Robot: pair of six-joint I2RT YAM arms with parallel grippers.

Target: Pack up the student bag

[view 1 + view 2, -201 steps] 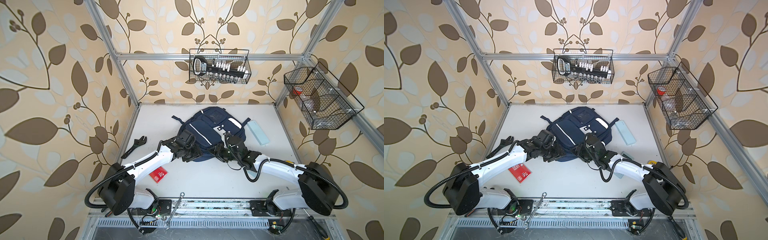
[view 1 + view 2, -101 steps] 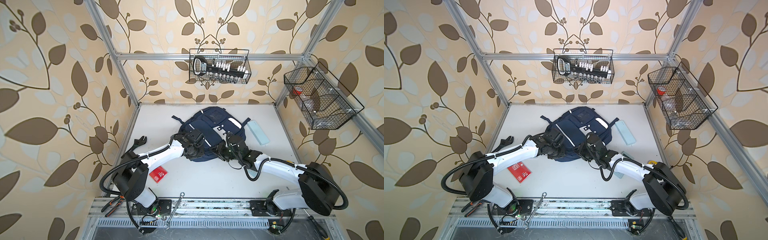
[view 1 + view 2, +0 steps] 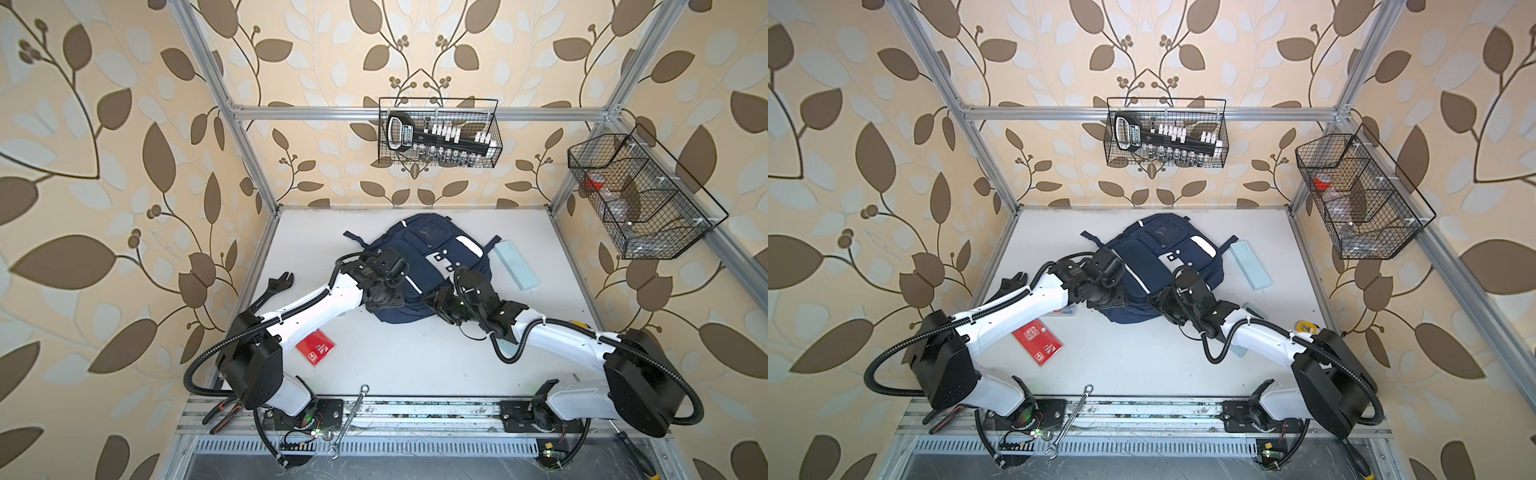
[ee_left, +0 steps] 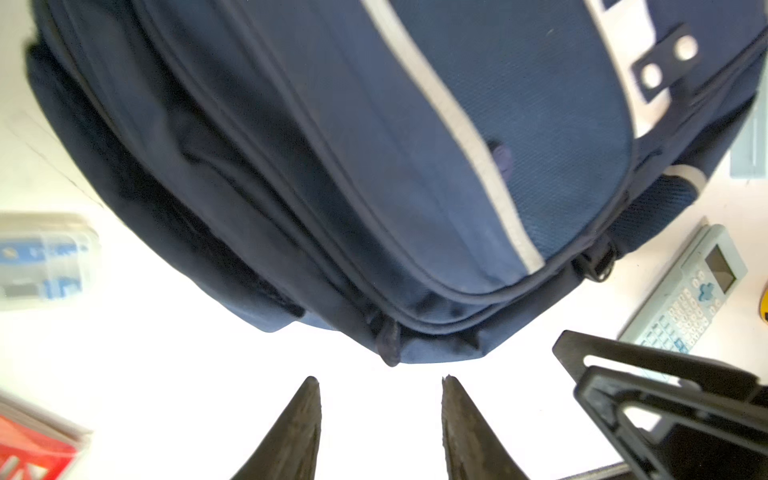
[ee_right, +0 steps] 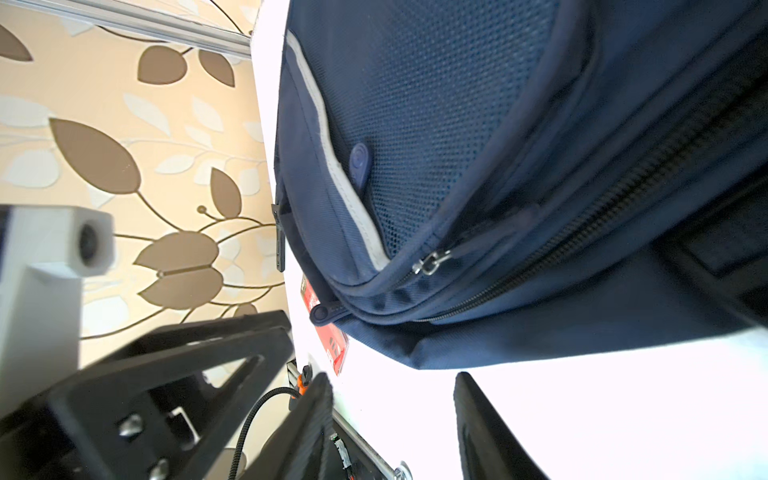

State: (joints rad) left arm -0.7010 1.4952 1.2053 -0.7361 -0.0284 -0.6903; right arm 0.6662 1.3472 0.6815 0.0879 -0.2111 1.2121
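The student bag (image 3: 432,253) lies flat on the white tabletop (image 3: 415,365), toward the back and about midway across. Its front face is up, so the white stripes and the white patch with dark dots show in both top views. In the right wrist view the zip along the bag's near edge looks closed.

The left gripper (image 4: 379,380) sits just off the bag's near left corner. Its jaws stand partly open with only bare tabletop between them. A dark zip pull on the bag's edge hangs just ahead of the tips, untouched. The right gripper (image 5: 392,377) sits just off the middle of the bag's near edge. Its jaws are likewise partly open and hold nothing, their tips close to the fabric but apart from it.

A pale blue case (image 3: 516,266) lies just right of the bag, beside a strap. A grey calculator (image 4: 690,286) lies near the bag's near right corner. A clear box with a blue label (image 4: 45,257) lies beside the near left corner.

A red booklet (image 3: 316,347) lies in front of the bag, to the left. A black wrench (image 3: 278,284) lies well left of the bag, at the tabletop's edge. A spanner (image 3: 353,411) rests on the metal rail well in front of the bag.

On the wall behind the bag hangs a wire basket (image 3: 438,160), and another basket (image 3: 640,232) hangs on the wall to the bag's right.
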